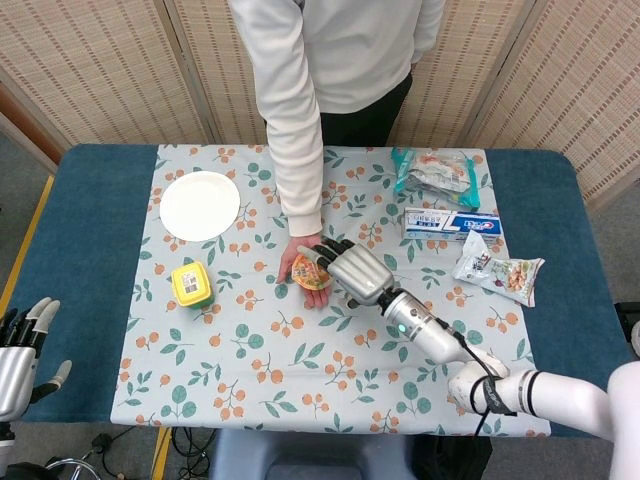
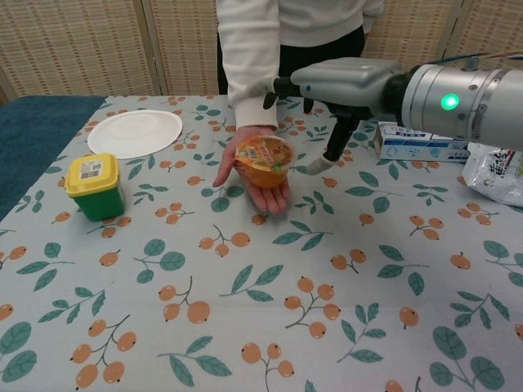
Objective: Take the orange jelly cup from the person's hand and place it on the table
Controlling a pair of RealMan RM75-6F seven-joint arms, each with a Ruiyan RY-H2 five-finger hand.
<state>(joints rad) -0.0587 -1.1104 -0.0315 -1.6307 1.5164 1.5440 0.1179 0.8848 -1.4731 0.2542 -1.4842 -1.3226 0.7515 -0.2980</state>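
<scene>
The orange jelly cup sits on the person's upturned palm near the middle of the table. My right hand hovers just right of and above the cup, fingers spread, holding nothing. In the chest view its thumb hangs down beside the cup without touching it. My left hand stays at the lower left off the table edge, fingers apart and empty.
A yellow-lidded green tub and a white plate lie left of the cup. A toothpaste box, a teal snack bag and a clear snack packet lie to the right. The person's arm reaches over the far side.
</scene>
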